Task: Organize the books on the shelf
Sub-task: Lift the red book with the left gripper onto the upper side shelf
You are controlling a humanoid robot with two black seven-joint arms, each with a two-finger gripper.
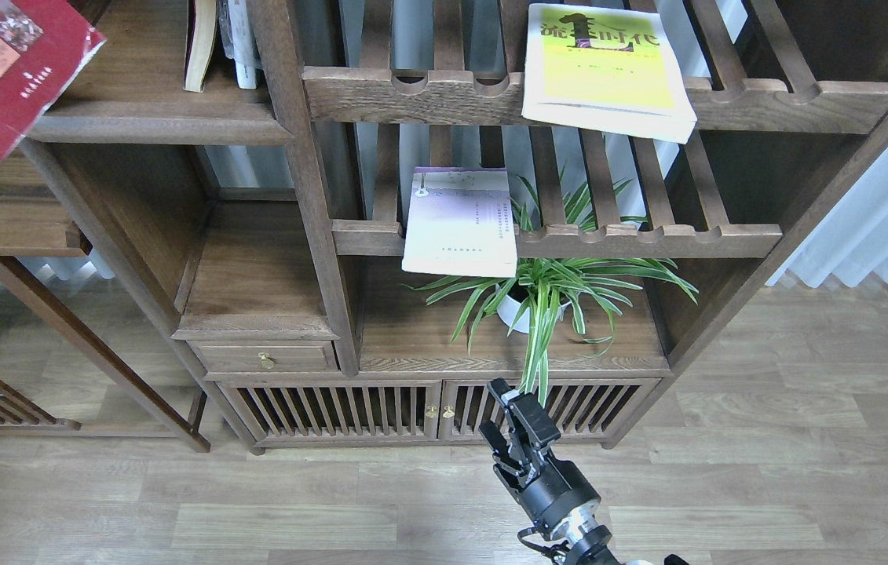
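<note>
Red book (8, 67) up at the far left end of the shelf (153, 118), tilted, one corner overhanging the thick rounded front edge, the rest cut off by the top left of the view. Whatever carries it out of sight: no left gripper visible, so its grip not to be judged. Likely step in hand: bringing this red book onto the solid board, toward the upright volumes (220, 43) standing at the back right of that board.

Yellow-green book (604, 67) lying flat across the upper slatted rack (797, 98), near corner hanging past the notched rail. Lavender book (461, 224) flat on the lower slatted rack (648, 239), left part, front edge drooping over the rail, just above the leaves of the potted plant (546, 294).

Right gripper (513, 428) low in front of the cabinet doors (334, 408), empty, fingers a little apart, touching nothing, well apart from every book.

Next move, by judgement: swinging the red book level and sliding it fully past the moulded edge, clear of the corner post (298, 180). Afterwards, the two flat books on the racks left to collect; thin and limp, likely to sag when pinched at one edge.
</note>
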